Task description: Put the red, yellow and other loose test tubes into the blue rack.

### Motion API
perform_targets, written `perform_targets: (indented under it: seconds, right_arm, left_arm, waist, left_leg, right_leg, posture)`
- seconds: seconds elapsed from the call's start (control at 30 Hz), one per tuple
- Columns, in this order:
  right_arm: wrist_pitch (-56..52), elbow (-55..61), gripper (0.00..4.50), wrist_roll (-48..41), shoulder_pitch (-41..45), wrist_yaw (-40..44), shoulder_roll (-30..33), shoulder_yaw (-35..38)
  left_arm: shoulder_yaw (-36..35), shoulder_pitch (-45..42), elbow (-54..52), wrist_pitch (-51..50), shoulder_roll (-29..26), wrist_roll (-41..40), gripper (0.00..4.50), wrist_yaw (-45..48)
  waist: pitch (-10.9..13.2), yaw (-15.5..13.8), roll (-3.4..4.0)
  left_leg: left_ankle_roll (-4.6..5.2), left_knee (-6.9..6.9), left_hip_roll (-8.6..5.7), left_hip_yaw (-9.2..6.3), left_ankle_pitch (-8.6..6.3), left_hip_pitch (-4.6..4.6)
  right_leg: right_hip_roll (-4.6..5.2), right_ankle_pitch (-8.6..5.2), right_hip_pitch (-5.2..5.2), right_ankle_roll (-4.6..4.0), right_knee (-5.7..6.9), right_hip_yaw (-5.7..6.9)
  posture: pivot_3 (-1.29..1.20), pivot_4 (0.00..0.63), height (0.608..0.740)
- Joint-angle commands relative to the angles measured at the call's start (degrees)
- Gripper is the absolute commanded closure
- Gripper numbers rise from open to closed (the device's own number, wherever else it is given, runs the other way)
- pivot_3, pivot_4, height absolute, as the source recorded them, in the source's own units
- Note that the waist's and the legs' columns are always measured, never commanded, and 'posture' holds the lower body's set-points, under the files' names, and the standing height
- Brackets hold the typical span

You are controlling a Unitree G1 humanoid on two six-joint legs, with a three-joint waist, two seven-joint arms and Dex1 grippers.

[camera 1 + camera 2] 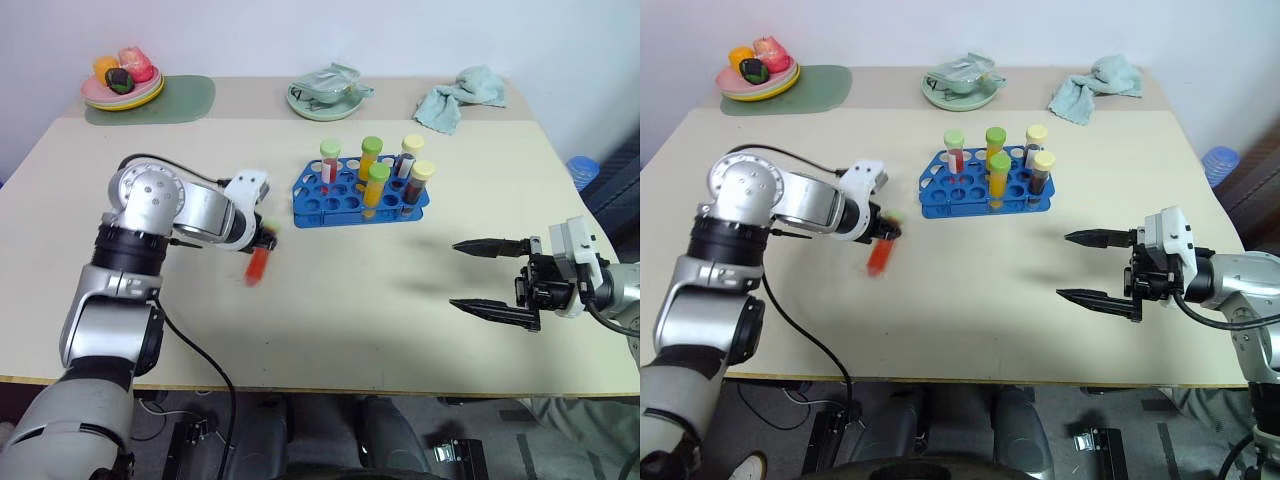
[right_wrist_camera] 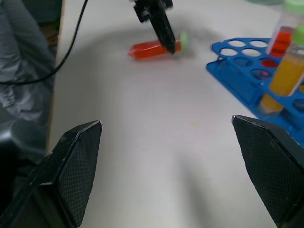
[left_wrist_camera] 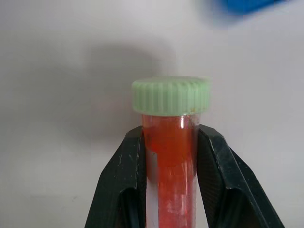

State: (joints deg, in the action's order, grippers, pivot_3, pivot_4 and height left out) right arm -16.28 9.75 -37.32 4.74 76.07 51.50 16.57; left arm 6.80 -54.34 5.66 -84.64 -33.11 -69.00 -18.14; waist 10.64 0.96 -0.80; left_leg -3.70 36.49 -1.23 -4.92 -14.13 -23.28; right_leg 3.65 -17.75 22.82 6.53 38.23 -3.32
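Note:
My left gripper point(image 1: 266, 238) is shut on a red test tube point(image 1: 258, 263) with a pale green cap point(image 3: 171, 95), held just below the cap and lifted a little off the table, left of the blue rack point(image 1: 318, 206). In the left wrist view the black fingers point(image 3: 126, 175) clamp the red tube point(image 3: 170, 161) on both sides. The rack holds several capped tubes, red, yellow and dark, with green and yellow caps. My right gripper point(image 1: 478, 276) hangs open over the table's right side, nothing between its fingers. The right wrist view shows the red tube point(image 2: 152, 49) and the rack point(image 2: 247, 71).
At the table's back stand a plate of toy food point(image 1: 122, 85) on a green mat point(image 1: 185, 98), a pale green dish point(image 1: 325, 100) and a crumpled teal cloth point(image 1: 458, 97). A black cable point(image 1: 195, 360) trails from my left arm over the front edge.

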Motion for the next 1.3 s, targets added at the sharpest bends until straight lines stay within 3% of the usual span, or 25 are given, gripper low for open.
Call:
perform_targets:
  seconds: [0.03, 0.1, 0.17, 0.33, 0.47, 0.7, 0.87, 1.3]
  right_arm:
    - [0.74, 2.11, 0.0, -0.81, -1.5, -1.9, -1.38, 2.47]
    - [0.63, 2.67, 0.0, -1.07, -1.76, -3.54, -2.45, 2.75]
    - [0.16, 3.94, 0.0, -1.43, -1.45, -6.65, -4.45, 2.36]
    - [-0.03, 5.03, 0.0, -0.71, -0.2, -10.14, -7.47, 0.6]
    - [0.22, 4.54, 0.0, -0.25, 0.29, -10.37, -7.67, 0.01]
    - [-0.28, 3.73, 0.0, -0.35, 2.13, -10.52, -7.1, 0.09]
    - [-1.44, 4.68, 0.0, -0.63, 2.65, -10.8, -6.86, -0.24]
    - [-4.86, 6.58, 0.0, -2.11, 2.43, -10.18, -3.33, 2.71]
  left_arm:
    - [-6.28, 6.46, -16.64, 13.54, -2.07, 5.08, 3.66, 11.31]
    - [-9.84, 11.39, -20.7, 19.5, -1.94, 6.5, 3.66, 16.92]
    - [-6.54, 15.6, -23.86, 29.19, -4.9, 16.86, 3.66, 22.57]
    - [1.51, 22.44, -18.56, 65.9, -2.79, 43.01, 3.66, 35.82]
    - [1.7, 22.21, -10.22, 79.89, 5.62, 50.59, 3.66, 36.26]
    - [-0.24, 22.28, -1.17, 92.3, 17.45, 51.9, 3.66, 41.33]
    - [-0.53, 17.45, 15.37, 103.63, 26.99, 58.1, 3.66, 36.95]
    - [-2.97, 7.8, 37.8, 118.22, 35.51, 61.58, 3.66, 36.69]
  waist:
    - [-0.06, 0.01, 0.1]
    - [-0.1, -0.12, 0.17]
    - [-0.09, 0.01, 0.16]
    - [-0.09, -0.48, 0.16]
    - [-0.06, -1.38, 0.11]
    - [-0.06, -1.47, 0.11]
    - [-0.06, -1.65, 0.11]
    - [-0.04, -1.59, 0.07]
  left_leg:
    - [-0.02, 0.02, 0.0, 0.01, 0.01, -0.04]
    - [-0.02, 0.04, -0.01, 0.06, 0.01, -0.01]
    - [-0.01, 0.1, -0.01, 0.07, 0.01, 0.0]
    - [0.05, 0.23, -0.07, 0.06, -0.03, 0.01]
    - [0.58, 0.51, -0.11, 0.04, -0.33, -0.09]
    - [0.77, 0.6, -0.11, 0.05, -0.44, -0.11]
    - [0.83, 0.67, -0.11, 0.05, -0.47, -0.07]
    - [0.93, 0.7, -0.16, 0.06, -0.53, -0.11]
  right_leg:
    - [0.0, 0.01, 0.08, -0.01, 0.01, 0.0]
    - [0.02, 0.01, 0.05, -0.01, 0.03, -0.02]
    - [-0.02, 0.02, 0.01, -0.02, 0.05, -0.02]
    - [-0.04, 0.04, -0.17, 0.0, -0.03, 0.02]
    - [0.02, 0.08, -0.28, 0.06, -0.18, 0.1]
    - [0.01, 0.12, -0.28, 0.14, -0.18, 0.11]
    - [-0.01, 0.14, -0.32, 0.18, -0.13, 0.12]
    - [0.01, 0.16, -0.3, 0.24, -0.15, 0.12]
  posture:
    - [0.0, 0.15, 0.74]
    - [0.0, 0.15, 0.74]
    - [0.0, 0.15, 0.74]
    - [0.0, 0.15, 0.74]
    - [0.0, 0.15, 0.74]
    - [0.0, 0.15, 0.74]
    - [0.0, 0.15, 0.74]
    - [0.0, 0.15, 0.74]
